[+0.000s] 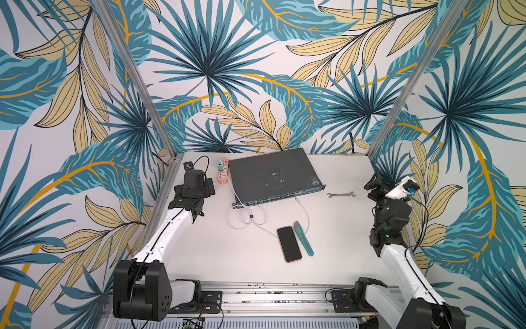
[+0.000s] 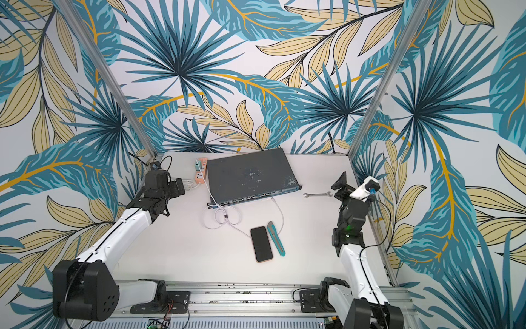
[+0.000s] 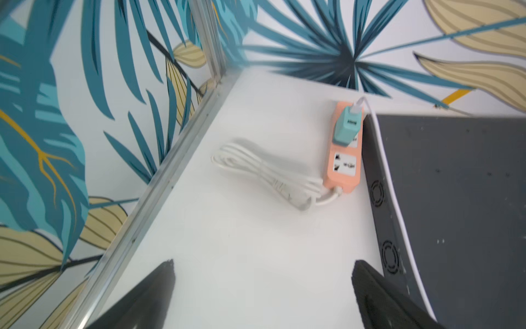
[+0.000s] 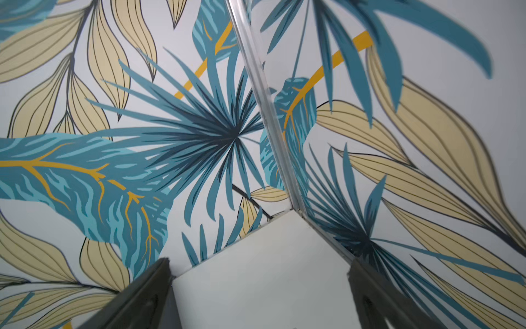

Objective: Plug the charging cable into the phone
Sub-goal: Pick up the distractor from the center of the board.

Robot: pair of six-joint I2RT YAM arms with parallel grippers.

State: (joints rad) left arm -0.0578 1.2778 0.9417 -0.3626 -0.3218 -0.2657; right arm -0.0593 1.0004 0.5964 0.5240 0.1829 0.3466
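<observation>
The phone [image 1: 289, 244] lies flat and screen up on the white bench [image 1: 213, 256], a little toward the near side of its middle. A teal utility knife [image 1: 303, 238] lies just beside it on the right arm's side, roughly parallel to it.

The charging cable [image 1: 247, 218] starts at a teal adapter [image 3: 347, 125] plugged into an orange power strip [image 3: 343, 159]. It runs along the side of the dark grey network switch [image 1: 273, 175] to loose coils bound by a small dark tie, in front of the switch's near left corner. From the coils it reaches the phone's far corner and goes out of sight there. It shows again by the knife and curves away to its connector tip [image 1: 296, 199]. The tip lies on the bench just in front of the switch's port face, apart from the phone and not plugged in.

The left fingers [image 3: 148, 293] are spread wide with only bare bench between them. They hang over the far left part of the bench, near a bundled cream-white power cord [image 3: 264, 171] and the power strip. The right fingers [image 4: 142, 296] are likewise wide apart and hold nothing. They are raised at the bench's right edge and point toward its far right corner. A wrench [image 1: 341, 194] lies between the switch and the right arm.
</observation>
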